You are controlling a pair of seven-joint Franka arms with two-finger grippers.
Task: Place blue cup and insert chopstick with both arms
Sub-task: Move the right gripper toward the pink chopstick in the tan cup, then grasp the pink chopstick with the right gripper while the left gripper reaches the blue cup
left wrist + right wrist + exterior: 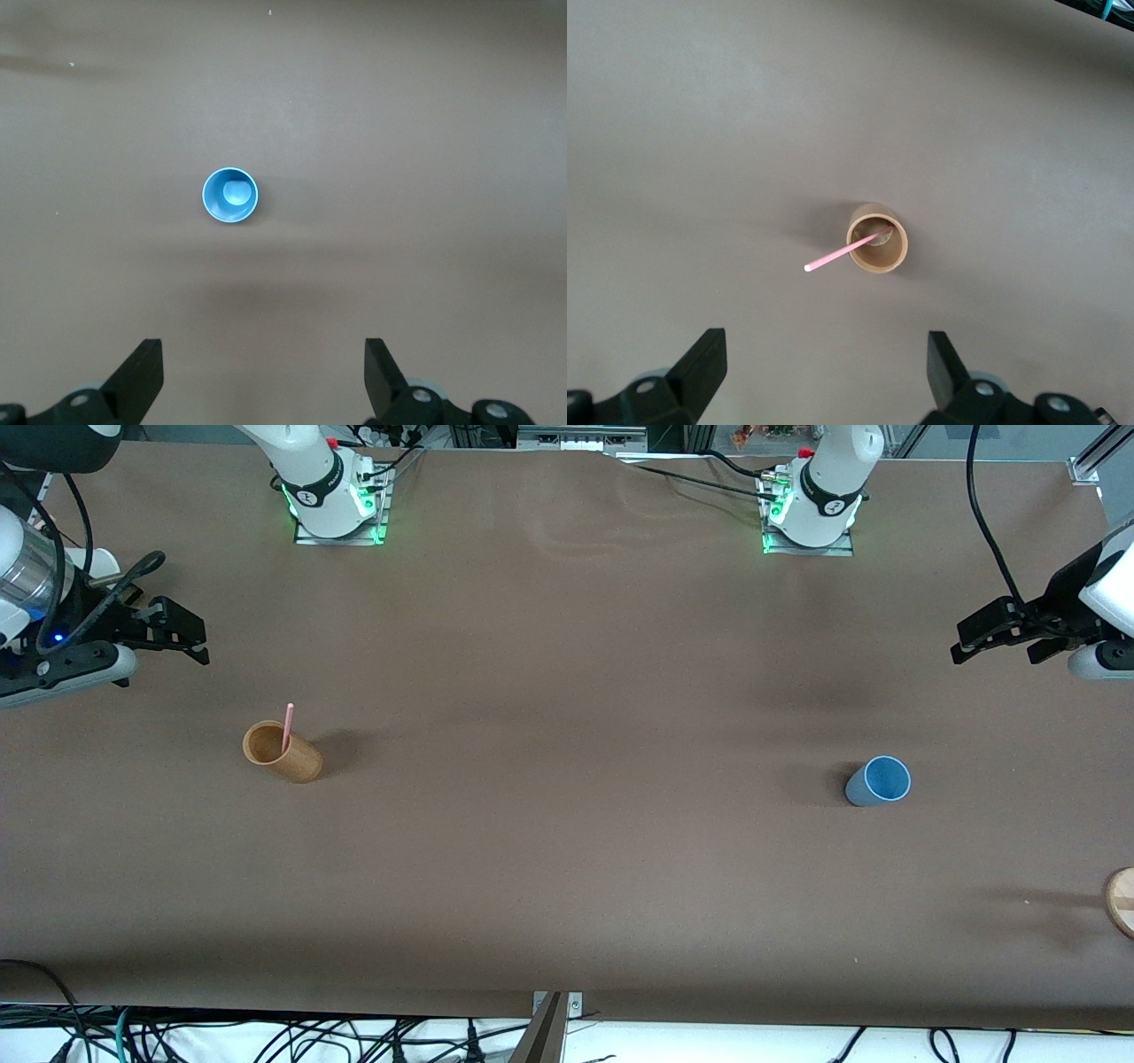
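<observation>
Nothing grasped yet: left gripper (997,638) at frame's right edge and right gripper (173,633) at its left edge, both spread, empty. Next: descend onto blue cup (878,781), lower right; pull chopstick (287,729) from brown cup (282,752).

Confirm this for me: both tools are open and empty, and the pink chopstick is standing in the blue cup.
Not quite. The chopstick stands in the tan cup, as the right wrist view shows; the blue cup is empty. Both the left tool and the right tool are open and empty.
</observation>
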